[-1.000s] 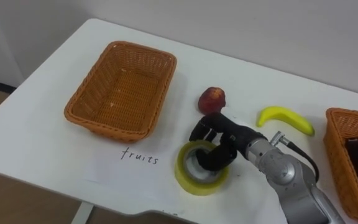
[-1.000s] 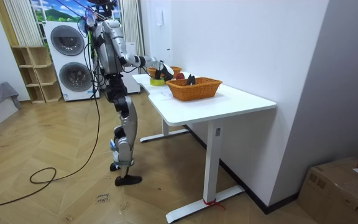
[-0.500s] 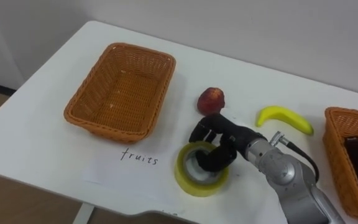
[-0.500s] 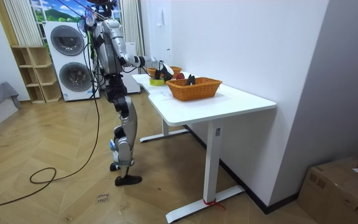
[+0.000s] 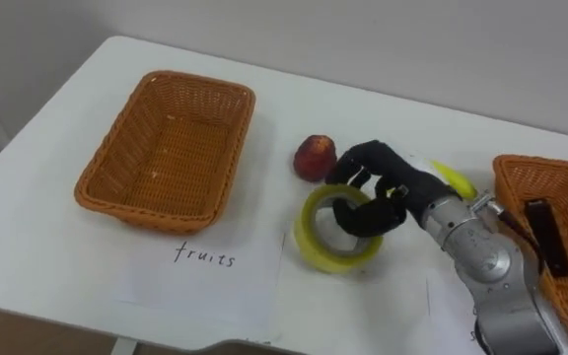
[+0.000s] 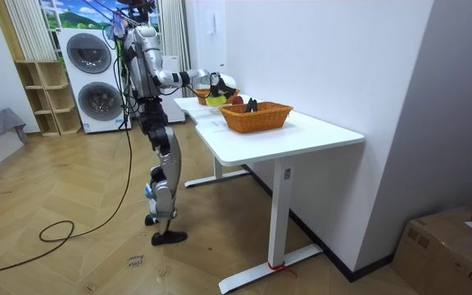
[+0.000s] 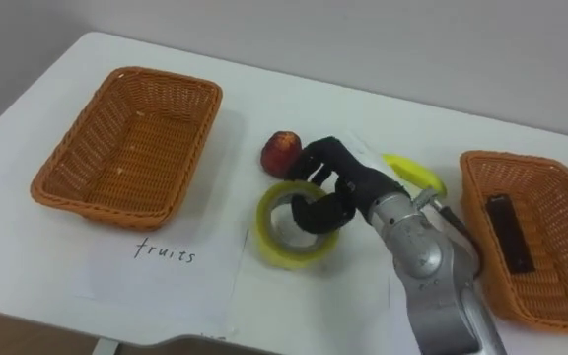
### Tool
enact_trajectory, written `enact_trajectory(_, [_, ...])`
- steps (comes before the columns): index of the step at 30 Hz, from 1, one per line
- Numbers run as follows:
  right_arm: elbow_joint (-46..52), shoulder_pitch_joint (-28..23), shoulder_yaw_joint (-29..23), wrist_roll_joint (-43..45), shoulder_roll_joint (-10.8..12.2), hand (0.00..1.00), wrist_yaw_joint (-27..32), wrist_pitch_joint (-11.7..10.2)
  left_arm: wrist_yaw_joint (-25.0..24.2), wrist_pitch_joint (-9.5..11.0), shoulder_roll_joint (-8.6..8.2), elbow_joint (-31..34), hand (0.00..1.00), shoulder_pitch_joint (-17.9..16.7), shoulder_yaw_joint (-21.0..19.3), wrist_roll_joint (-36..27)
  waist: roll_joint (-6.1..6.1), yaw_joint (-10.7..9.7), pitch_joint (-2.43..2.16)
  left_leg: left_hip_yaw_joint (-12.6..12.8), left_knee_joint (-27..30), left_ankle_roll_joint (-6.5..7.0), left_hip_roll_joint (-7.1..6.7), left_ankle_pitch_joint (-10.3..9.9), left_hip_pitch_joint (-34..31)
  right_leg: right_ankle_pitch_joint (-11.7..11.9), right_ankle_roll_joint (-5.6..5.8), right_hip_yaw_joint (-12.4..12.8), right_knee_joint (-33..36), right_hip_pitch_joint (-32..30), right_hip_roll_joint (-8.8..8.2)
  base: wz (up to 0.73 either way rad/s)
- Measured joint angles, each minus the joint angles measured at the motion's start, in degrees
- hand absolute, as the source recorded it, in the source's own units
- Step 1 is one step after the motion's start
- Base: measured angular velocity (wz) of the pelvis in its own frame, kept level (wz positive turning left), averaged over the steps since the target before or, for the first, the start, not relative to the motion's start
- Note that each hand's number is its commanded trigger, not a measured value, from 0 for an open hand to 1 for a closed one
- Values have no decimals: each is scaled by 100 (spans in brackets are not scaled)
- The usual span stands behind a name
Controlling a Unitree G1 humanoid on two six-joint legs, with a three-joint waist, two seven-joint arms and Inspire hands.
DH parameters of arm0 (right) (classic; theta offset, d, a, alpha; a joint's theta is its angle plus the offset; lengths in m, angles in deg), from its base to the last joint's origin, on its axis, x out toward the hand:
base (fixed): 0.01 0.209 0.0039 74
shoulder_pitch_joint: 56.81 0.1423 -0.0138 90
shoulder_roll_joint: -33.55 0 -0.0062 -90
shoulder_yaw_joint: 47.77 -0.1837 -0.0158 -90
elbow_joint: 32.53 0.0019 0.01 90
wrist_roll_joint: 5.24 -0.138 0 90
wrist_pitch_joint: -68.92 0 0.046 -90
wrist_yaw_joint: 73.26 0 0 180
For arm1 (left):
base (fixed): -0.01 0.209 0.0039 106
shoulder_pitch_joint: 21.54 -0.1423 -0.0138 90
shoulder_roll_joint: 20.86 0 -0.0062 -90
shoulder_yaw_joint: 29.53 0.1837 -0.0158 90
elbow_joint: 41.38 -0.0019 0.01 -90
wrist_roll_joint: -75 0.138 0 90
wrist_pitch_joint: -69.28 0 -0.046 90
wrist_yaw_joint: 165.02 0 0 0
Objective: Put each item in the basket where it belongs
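Observation:
My right hand (image 5: pixel 375 185) is shut on a yellow tape roll (image 5: pixel 335 237), fingers hooked through its hole, and holds it tilted a little above the white table (image 5: pixel 57 247). A red apple (image 5: pixel 315 157) lies just left of the hand. A banana (image 5: pixel 455 178) pokes out behind the wrist. The empty wicker basket (image 5: pixel 165 148) stands at the left, above a sheet marked "fruits" (image 5: pixel 205 257). A second wicker basket (image 5: pixel 517 179) at the right edge holds a dark flat item (image 5: pixel 541 237). In the room view the right hand (image 6: pixel 213 84) is raised over the table.
I stand at the table's long side, with washing machines (image 6: pixel 90 78) off to my left. The table's near edge (image 5: pixel 166 340) runs close below the paper sheet. The wall lies just beyond the far edge.
My right hand has lifted the tape roll off the table and carried it right, towards the right basket. The camera has shifted, so everything sits further left in the picture.

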Motion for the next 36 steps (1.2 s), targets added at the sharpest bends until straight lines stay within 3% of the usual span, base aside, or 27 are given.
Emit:
enact_trajectory(13, [154,0,-600,-38,-146,100,141,-109,-40,107,-44,-45,0,-15,-162,-10,-6,-130,-9,62,-33,-1,3,0,51,2,0,82,23,9,47,-2])
enact_trajectory(26, [200,1,-1282,-180,-325,100,960,-118,15,102,-71,-228,0,-55,-290,-3,14,-304,1,205,-55,-2,22,-5,50,2,2,125,17,-69,65,-3])
enact_trajectory(28, [200,1,-1396,-267,-510,100,1151,-118,30,102,-70,-243,0,-56,-324,-3,15,-370,0,225,-50,-2,20,-4,15,2,2,153,21,-122,61,-6])
enact_trajectory(36, [130,1,-1596,-750,-668,100,1485,-117,67,97,-58,-264,0,-169,-383,-5,-24,-548,3,343,-59,-3,46,-5,94,3,2,221,42,-96,68,-6])
